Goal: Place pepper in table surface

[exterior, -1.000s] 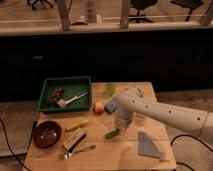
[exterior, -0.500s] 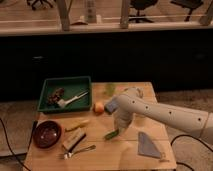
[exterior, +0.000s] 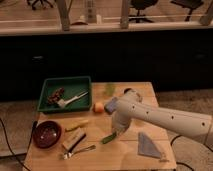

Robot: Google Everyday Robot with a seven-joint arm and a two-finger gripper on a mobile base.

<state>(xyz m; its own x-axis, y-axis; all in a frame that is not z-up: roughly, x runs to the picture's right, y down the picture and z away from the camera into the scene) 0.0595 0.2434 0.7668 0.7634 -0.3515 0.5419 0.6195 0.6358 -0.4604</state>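
The pepper is small, slender and green. It hangs a little above the table surface, near the front middle. My gripper points down at the end of the white arm, right at the pepper's upper right end. It holds the pepper. The table surface is a light wooden top of wide planks.
A green tray with utensils stands at the back left. An orange fruit lies beside the arm. A yellow item, a dark red bowl, a brush and a fork lie at the left. A grey cloth lies front right.
The gripper and the pepper have shifted slightly left. Everything else is unchanged.
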